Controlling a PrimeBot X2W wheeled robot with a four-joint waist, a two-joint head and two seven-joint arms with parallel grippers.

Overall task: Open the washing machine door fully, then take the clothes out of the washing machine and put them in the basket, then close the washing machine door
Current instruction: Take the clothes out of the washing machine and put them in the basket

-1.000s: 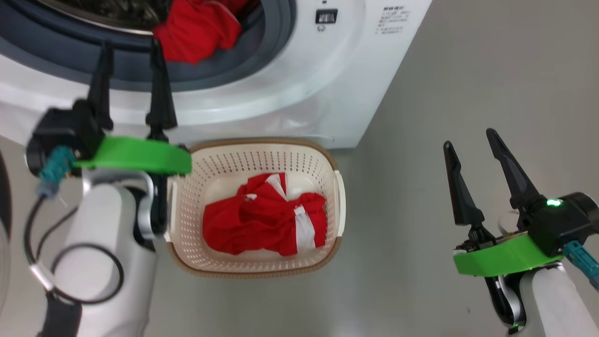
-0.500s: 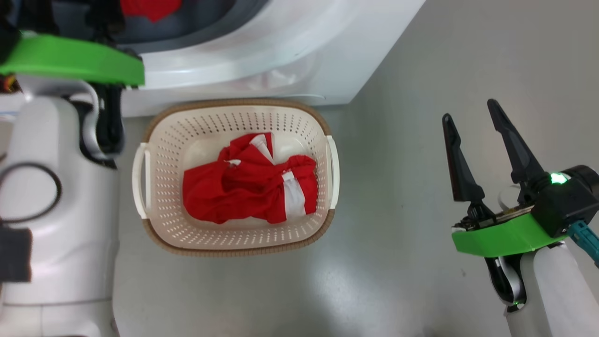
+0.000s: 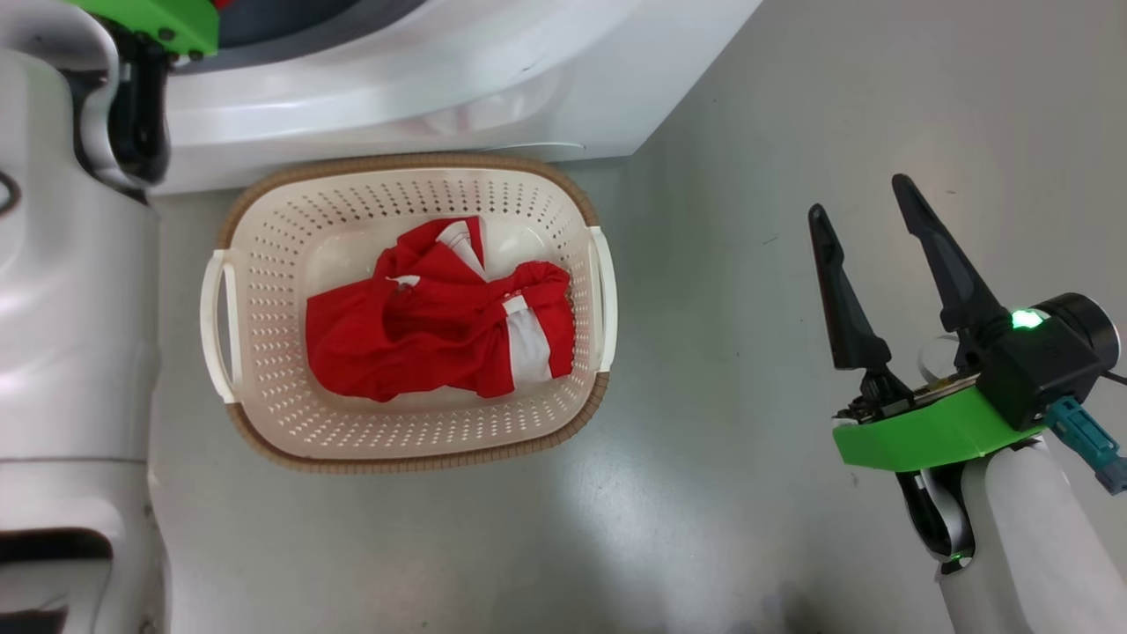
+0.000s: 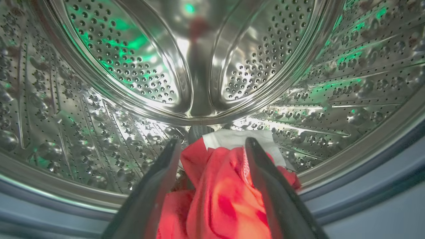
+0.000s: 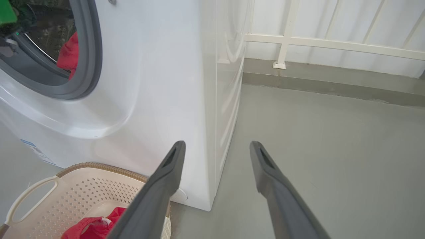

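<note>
- The washing machine (image 3: 440,79) is the big white box at the top of the head view. Its round mouth is open. One red and white piece of the clothes (image 4: 219,199) lies at the bottom of the shiny steel drum (image 4: 199,66), close to the front lip.
- The basket (image 3: 405,163) sits on the floor (image 3: 704,458) just in front of the machine. Another red and white piece (image 3: 423,335) lies crumpled inside it.
- The left gripper (image 4: 212,141) is inside the drum. Its fingers (image 4: 149,192) are wide apart, one on each side of the red heap, and are not squeezing it yet.
- The right gripper (image 3: 858,195) hangs over bare floor, well away from the basket. Its fingers are apart and hold nothing.
- The cloth looks soft, light and floppy. I think it will sag and trail when lifted. It could catch on the rubber ring (image 5: 91,49) around the mouth.
- A good spot to pinch is the thick bunched fold in the middle of the heap. A thin edge is a poor spot, because only part of the piece might come up.
</note>
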